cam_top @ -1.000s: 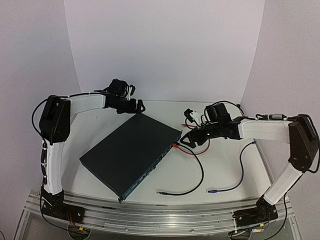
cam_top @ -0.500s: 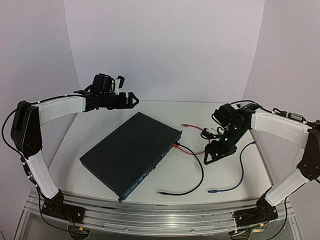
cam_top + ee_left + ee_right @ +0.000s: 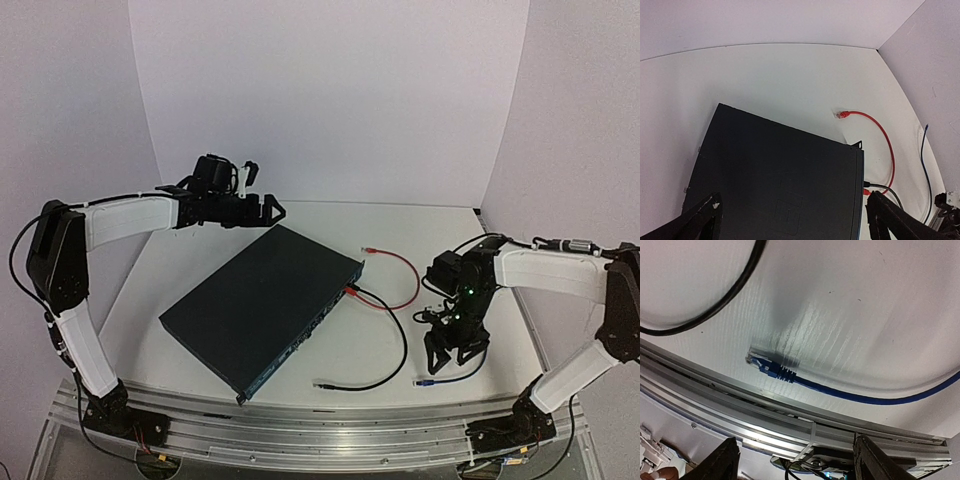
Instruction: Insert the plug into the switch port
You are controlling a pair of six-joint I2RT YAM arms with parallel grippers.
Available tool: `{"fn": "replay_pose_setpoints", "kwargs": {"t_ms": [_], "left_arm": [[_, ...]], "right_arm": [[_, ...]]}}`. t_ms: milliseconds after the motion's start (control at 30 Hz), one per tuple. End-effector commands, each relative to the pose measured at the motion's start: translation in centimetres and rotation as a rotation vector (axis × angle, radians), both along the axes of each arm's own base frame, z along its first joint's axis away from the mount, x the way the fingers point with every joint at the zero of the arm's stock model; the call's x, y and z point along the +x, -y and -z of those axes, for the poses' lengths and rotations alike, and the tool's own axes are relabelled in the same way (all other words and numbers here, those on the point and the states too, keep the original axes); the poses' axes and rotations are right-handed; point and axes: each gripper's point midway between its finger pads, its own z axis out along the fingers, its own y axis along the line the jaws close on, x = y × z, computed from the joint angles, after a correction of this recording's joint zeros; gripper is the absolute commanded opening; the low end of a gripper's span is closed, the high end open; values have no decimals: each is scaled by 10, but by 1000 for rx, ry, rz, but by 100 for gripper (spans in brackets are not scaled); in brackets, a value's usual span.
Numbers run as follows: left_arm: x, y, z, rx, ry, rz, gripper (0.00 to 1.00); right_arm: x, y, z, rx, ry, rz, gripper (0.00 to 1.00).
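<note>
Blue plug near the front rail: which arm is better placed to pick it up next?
Right. The right gripper hangs open above the blue plug, which lies between its fingers in the wrist view. The left gripper, also open, is over the far end of the switch, away from that plug.

The switch [image 3: 262, 305] lies slantwise in the middle of the desk [image 3: 330, 225], with its socket face toward the front right. Two cables reach this face near its far end. The first cable [image 3: 889, 150] curves right and back, and its free plug lies behind the switch's far corner. The second cable [image 3: 404, 348] loops forward and ends before the socket face. The third cable [image 3: 865, 400] lies at the right, its plug [image 3: 765, 366] just beside the front rail [image 3: 300, 425]. My right claw [image 3: 457, 358] hangs over that plug. My left claw [image 3: 268, 210] hangs at the rear left, near the switch's far corner.
</note>
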Motion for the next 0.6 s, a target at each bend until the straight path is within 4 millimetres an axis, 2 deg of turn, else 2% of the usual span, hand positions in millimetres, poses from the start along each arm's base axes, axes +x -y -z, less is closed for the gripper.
{"fn": "replay_pose_setpoints", "kwargs": {"t_ms": [0,133,267,333,567], "left_arm": [[3,8,1,-19,15,18,100],[6,10,2,-13,17,25,100],[8,12,1,-9,23,34,100],[8,12,0,-3,26,38,100],[8,11,2,19,34,45,100]], "right_arm": [[11,-1,13,-64,103,17,75],[6,-10,27,-85,131,-66,74],[13,-22,38,-150,193,-218,73],[9,-29,41,-156,185,-276,71],[6,-32,51,-186,165,-315,62]]}}
